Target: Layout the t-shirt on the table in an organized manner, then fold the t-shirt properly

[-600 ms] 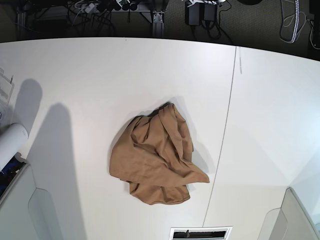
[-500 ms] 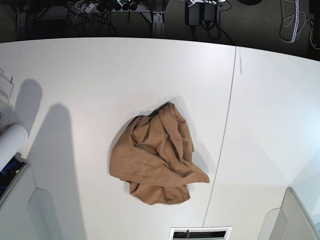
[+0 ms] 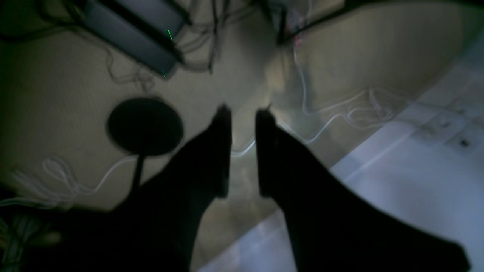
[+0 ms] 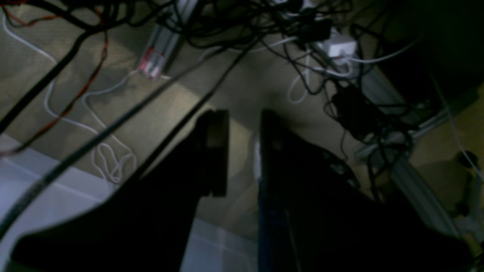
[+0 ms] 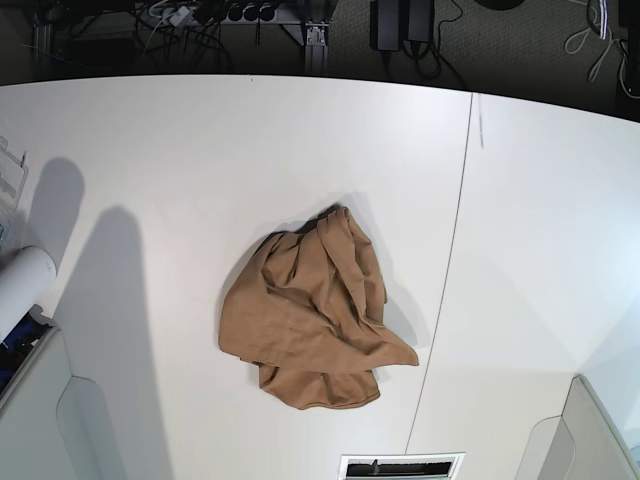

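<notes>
The tan-brown t-shirt (image 5: 310, 320) lies crumpled in a heap near the middle of the white table (image 5: 200, 150), left of the thin dark seam (image 5: 450, 260). Neither gripper shows in the base view. In the left wrist view my left gripper (image 3: 242, 117) has its dark fingers a narrow gap apart, empty, over the floor beyond the table edge (image 3: 416, 181). In the right wrist view my right gripper (image 4: 244, 115) is likewise slightly apart and empty, with the table (image 4: 45, 189) at the lower left. The shirt is out of both wrist views.
A white roll (image 5: 22, 285) lies at the table's left edge. Grey housings sit at the bottom left (image 5: 60, 420) and bottom right (image 5: 590, 430), with a vent (image 5: 400, 466) between them. Cables (image 5: 200, 15) lie on the floor beyond the far edge.
The t-shirt has not moved. Only the cables on the floor beyond the far edge look slightly shifted at the top right.
</notes>
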### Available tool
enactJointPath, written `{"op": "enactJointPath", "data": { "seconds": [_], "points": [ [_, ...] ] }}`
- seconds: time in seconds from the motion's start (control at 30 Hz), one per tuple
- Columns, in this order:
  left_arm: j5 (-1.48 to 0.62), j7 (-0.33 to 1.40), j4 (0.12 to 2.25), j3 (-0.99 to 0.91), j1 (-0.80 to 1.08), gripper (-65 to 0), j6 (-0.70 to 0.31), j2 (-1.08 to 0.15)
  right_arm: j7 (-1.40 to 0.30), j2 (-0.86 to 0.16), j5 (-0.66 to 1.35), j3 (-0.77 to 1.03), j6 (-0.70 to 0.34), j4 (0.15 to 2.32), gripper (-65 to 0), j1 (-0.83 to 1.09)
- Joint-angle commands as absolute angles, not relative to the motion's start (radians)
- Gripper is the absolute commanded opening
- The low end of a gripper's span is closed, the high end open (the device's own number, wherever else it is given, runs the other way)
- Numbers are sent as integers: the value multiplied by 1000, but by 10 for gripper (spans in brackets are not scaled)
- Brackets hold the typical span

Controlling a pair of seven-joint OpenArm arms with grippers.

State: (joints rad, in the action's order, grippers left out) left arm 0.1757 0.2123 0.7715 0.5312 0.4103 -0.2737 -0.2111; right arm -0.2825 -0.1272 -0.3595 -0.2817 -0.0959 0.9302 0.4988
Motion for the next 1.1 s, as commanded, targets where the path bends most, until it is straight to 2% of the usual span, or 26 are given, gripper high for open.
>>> {"op": "enactJointPath", "data": {
  "seconds": [0.0, 0.47, 0.53, 0.7, 1.07],
  "points": [
    [176, 206, 820, 515, 446, -503, -263, -226, -290, -136, -359, -282, -92, 970, -500, 532],
    [177, 203, 1559, 181, 857, -498, -268, -269, -307, -278, -320, -282, -93, 1596, -500, 837],
    [177, 211, 1647, 161, 900, -494, -281, -269, -317, -292, -309, -282, -93, 1671, -500, 866],
    [176, 267, 1832, 143, 980, -393, -281, -270, -342, -337, -309, -282, -93, 1831, -500, 914],
    [161, 330, 2161, 144, 1063, -392, -281, -332, -367, -410, -255, -284, -110, 2173, -500, 889]
  ]
}}
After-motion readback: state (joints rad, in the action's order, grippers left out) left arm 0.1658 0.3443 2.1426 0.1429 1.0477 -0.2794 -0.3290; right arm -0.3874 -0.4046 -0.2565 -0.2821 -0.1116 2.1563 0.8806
